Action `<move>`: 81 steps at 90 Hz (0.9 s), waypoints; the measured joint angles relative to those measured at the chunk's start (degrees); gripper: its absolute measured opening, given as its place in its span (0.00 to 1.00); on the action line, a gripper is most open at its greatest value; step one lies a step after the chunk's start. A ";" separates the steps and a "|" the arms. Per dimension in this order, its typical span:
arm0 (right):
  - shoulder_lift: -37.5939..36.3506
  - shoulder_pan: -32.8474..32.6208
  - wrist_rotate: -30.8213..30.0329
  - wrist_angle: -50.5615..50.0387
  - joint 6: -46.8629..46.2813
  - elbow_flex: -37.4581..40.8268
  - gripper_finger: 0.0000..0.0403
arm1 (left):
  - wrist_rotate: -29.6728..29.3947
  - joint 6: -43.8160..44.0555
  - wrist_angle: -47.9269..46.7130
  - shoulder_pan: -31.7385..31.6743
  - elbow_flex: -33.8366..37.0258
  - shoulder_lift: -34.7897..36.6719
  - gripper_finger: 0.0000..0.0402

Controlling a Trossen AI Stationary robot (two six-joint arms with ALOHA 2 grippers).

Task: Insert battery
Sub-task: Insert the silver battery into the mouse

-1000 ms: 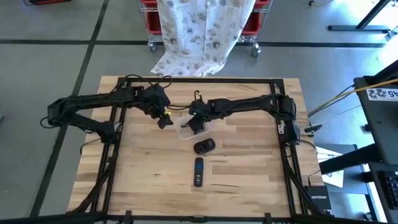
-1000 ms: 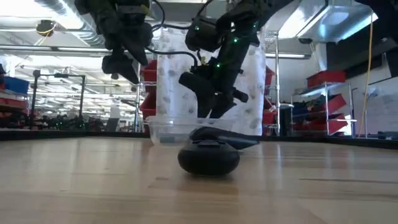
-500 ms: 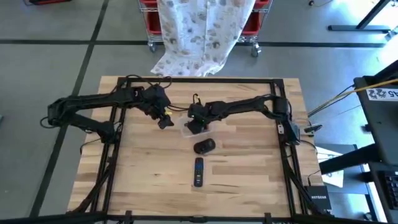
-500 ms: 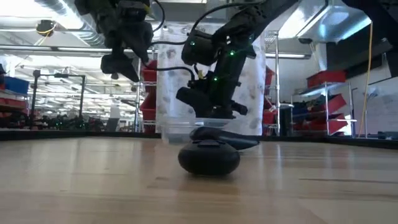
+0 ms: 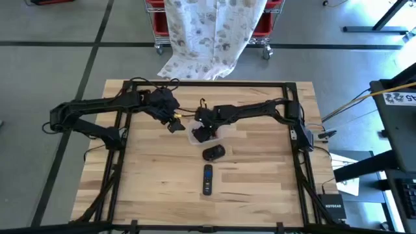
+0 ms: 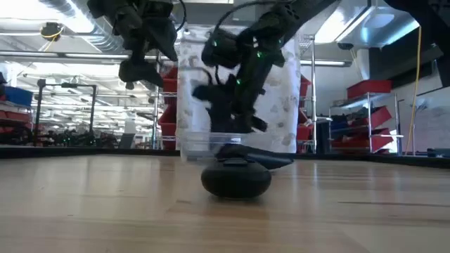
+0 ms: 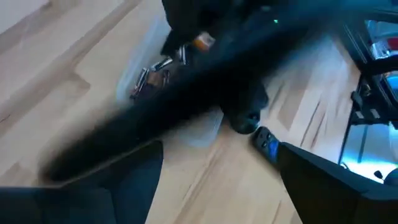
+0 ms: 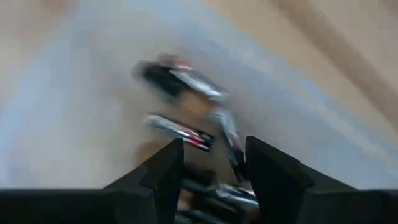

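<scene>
The right tool [image 5: 202,132] has dropped into the clear tray [image 5: 222,130] of batteries [image 8: 180,132], fingers apart; the pick looks imminent. The left tool [image 5: 174,123] hovers nearby, grip unclear.

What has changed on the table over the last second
The right end effector has shifted slightly toward the left arm and now reaches down into the clear container over the loose batteries, fingers apart; no grasp shows. The container has hardly moved. The left end effector stayed hovering beside the container. The black cover and the remote have not moved.
</scene>
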State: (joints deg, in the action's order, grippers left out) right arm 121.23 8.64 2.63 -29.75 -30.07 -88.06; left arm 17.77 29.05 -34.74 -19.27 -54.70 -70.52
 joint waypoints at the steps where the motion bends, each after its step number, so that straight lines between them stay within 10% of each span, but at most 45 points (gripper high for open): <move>1: 0.00 -0.04 0.02 -0.14 0.16 -0.32 0.38 | 0.13 -0.17 0.00 -0.03 0.00 0.00 0.74; 81: 6.00 -0.04 -8.29 -9.55 -2.99 -5.92 0.38 | 1.10 -8.34 -2.90 -0.34 0.00 5.70 0.74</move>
State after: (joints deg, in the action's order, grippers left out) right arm 127.23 8.60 -5.65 -39.30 -33.05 -93.97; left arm 18.87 20.71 -37.64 -19.62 -54.70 -64.82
